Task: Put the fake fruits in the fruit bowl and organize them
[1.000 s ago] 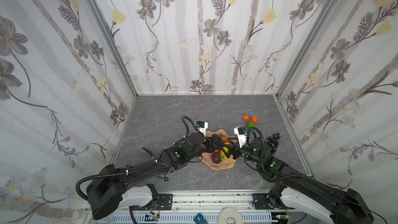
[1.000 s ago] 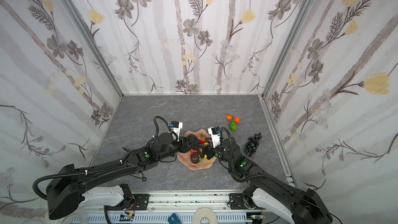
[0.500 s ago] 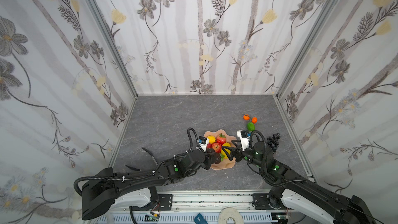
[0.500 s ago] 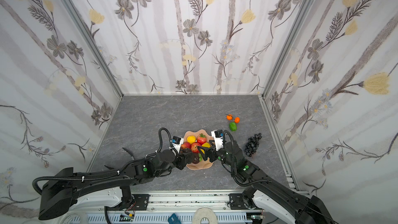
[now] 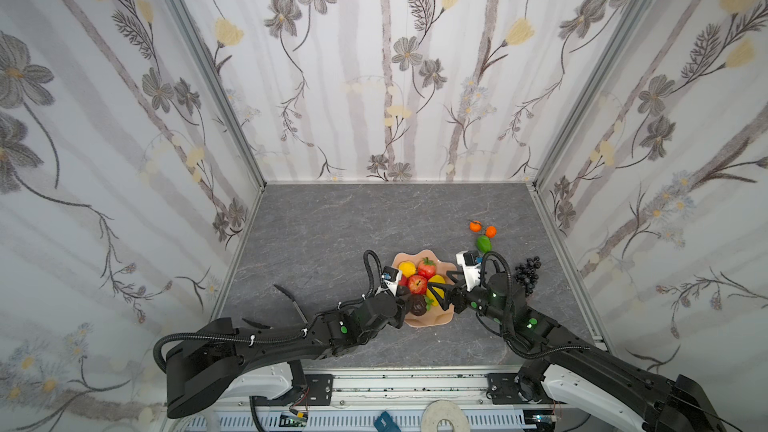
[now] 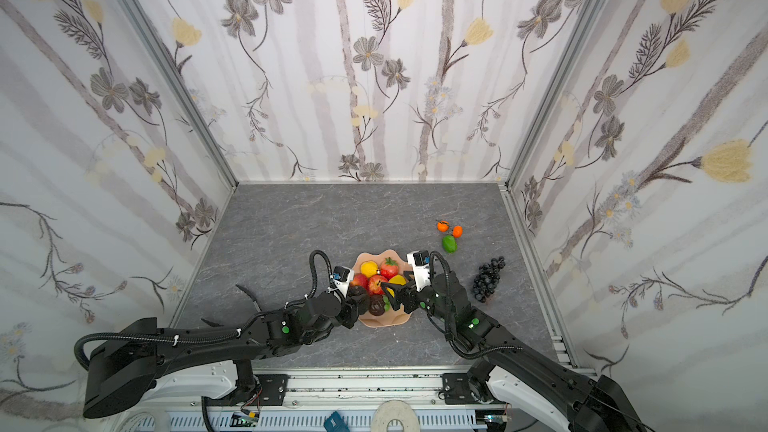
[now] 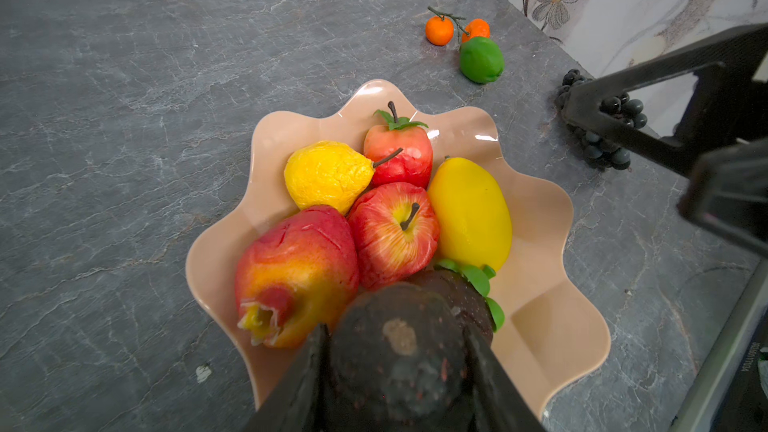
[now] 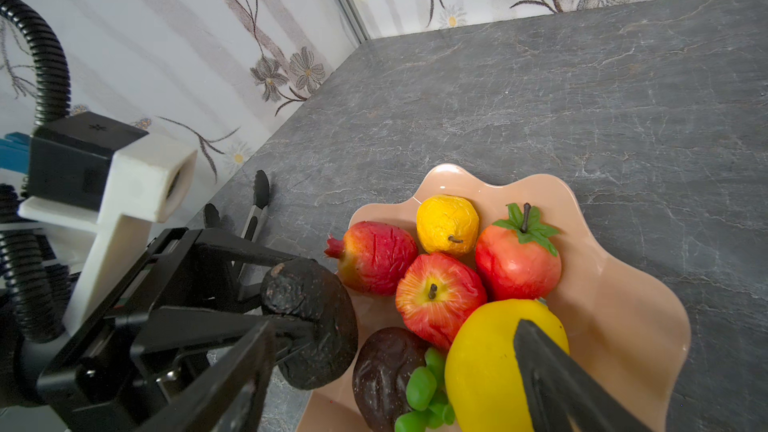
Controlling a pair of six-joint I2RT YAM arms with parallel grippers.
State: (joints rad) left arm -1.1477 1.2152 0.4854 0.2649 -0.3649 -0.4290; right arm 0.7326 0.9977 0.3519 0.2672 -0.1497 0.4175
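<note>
- Left gripper (image 7: pixel 395 338), nearest, reaching from the near left: jaws pinching a dark avocado (image 8: pixel 309 317) on both sides. It's right at the bowl's near-left rim, can't tell if it touches.
- Right gripper (image 5: pixel 444 295), on the near right: jaws spread wide over the near-right part of the bowl. One finger (image 8: pixel 552 376) crosses in front of the lemon (image 8: pixel 486 367). No idea if it's actually touching it.
- Bowl (image 5: pixel 438 320): peach, wavy rim, sits on the grey table (image 5: pixel 332 234) toward the near edge, between the two grippers.
- Inside, all packed together:
  - near side: a second avocado (image 8: pixel 386 367) with green leaves next to it
  - middle: an apple (image 7: pixel 395 230)
  - left: a red-yellow fruit (image 7: pixel 295 268)
  - right: the lemon
  - far side: a wrinkly pear (image 7: pixel 328 176) and a red fruit with a leafy stem (image 7: pixel 399 155)
- Tongs (image 8: pixel 257 205) lie on the table left of the bowl.
- Grapes (image 5: pixel 527 274) are on the table right of the bowl, apart from it.
- Lime (image 5: pixel 483 243) is farther back on the right.
- Two oranges (image 5: pixel 475 226) sit just beyond the lime.
</note>
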